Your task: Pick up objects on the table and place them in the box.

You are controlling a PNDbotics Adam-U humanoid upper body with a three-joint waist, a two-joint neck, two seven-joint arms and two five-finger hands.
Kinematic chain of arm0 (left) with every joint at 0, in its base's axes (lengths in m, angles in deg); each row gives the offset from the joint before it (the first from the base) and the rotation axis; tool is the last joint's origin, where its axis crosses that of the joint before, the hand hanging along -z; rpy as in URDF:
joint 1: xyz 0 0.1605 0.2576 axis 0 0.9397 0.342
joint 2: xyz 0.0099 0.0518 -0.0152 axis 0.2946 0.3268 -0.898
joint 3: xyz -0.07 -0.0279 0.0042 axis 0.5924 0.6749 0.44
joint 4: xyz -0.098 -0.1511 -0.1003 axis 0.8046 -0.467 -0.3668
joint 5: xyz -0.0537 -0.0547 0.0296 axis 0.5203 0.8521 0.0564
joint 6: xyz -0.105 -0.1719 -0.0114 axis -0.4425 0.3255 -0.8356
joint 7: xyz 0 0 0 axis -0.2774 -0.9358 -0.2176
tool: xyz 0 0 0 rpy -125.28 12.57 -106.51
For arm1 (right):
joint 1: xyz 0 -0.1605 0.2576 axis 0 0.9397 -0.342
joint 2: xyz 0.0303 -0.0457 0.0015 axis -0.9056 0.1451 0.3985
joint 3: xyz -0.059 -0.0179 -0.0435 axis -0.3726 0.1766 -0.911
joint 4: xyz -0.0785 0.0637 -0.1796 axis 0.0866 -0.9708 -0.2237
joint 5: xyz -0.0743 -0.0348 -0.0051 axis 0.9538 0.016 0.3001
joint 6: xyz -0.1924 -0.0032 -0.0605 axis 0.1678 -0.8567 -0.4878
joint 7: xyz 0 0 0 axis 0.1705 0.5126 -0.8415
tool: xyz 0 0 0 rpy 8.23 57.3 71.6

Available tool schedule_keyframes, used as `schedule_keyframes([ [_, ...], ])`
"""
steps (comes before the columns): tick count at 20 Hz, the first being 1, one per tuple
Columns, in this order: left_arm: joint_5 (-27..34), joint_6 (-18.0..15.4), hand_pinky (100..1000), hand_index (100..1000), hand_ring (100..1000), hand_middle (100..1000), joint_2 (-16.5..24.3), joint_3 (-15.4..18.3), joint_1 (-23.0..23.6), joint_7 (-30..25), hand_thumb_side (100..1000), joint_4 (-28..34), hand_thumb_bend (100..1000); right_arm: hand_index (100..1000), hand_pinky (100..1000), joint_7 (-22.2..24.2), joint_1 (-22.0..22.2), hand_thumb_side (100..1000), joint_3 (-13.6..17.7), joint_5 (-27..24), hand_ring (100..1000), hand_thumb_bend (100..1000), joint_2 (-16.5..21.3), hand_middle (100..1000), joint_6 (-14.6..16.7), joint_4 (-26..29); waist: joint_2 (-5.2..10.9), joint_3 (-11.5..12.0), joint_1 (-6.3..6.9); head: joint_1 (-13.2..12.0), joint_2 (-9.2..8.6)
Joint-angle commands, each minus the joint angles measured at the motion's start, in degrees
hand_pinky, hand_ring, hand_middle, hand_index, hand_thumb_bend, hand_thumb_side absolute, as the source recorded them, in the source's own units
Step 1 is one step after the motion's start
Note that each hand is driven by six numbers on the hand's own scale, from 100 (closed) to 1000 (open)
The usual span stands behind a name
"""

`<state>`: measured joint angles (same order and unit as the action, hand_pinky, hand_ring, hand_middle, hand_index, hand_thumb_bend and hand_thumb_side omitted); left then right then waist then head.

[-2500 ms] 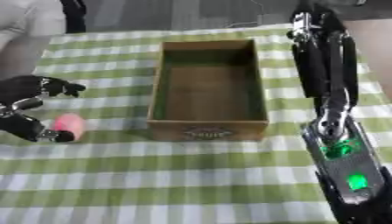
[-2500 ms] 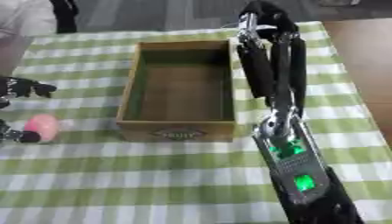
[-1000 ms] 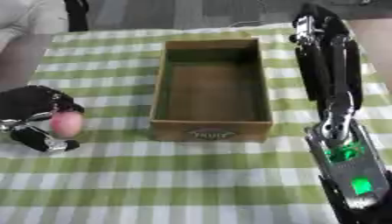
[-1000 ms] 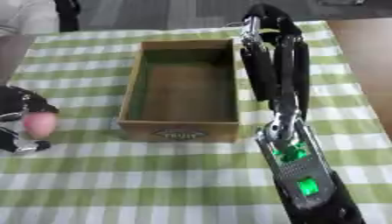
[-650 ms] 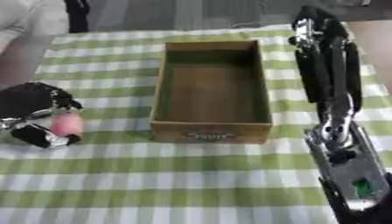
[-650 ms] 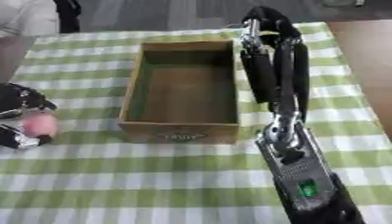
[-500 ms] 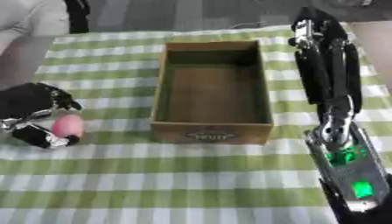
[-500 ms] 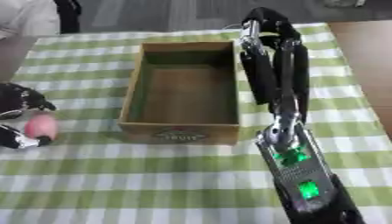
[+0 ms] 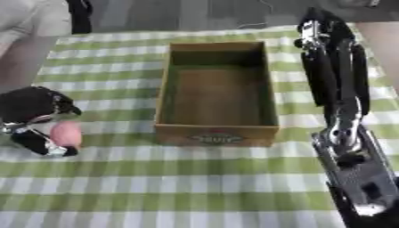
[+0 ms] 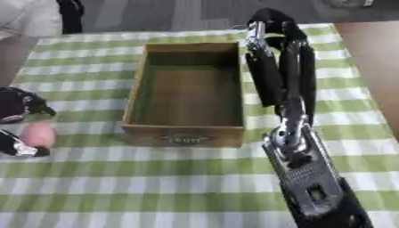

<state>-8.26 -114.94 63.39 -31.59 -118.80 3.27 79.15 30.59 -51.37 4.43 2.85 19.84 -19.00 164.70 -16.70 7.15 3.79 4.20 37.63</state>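
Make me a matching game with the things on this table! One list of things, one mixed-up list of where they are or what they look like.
Things:
1. pink ball
2. box
3. tablecloth
4. right arm

Clues:
A. green and white checks
B. brown, nothing inside
C. in the left robot hand, left of the box
D. black and silver, folded beside the box

Pairs: 1-C, 2-B, 3-A, 4-D

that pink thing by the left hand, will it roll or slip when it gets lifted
The pink thing looks rounded and smooth, so it may roll if released on the cloth. The left hand curls around it, which should limit slipping. It seems small, probably light.
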Motion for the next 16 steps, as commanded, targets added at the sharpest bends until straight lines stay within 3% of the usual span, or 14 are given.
schedule_keyframes([
  [1,-1.3,0.0,613,814,685,608,1.8,0.7,-1.2,0.5,839,0.0,610,854,869,0.1,-0.7,930,-0.2,-0.4,672,100,0.6,675,0.2,1.1,0.92,0.1,0.02,-0.1,-0.75],
  [8,-4.6,0.7,582,785,615,550,1.8,0.6,-1.1,2.3,776,-0.4,624,855,870,0.2,-0.6,930,-0.3,-0.7,672,100,0.6,675,0.3,1.1,0.88,0.2,0.04,-0.2,-0.8],
  [16,-6.6,-3.8,589,829,619,562,1.6,0.6,-1.2,-0.4,663,-1.8,632,855,870,0.2,-0.6,934,-0.3,-0.8,672,100,0.6,675,0.4,1.1,0.91,0.3,-0.05,-0.2,-1.0],
])
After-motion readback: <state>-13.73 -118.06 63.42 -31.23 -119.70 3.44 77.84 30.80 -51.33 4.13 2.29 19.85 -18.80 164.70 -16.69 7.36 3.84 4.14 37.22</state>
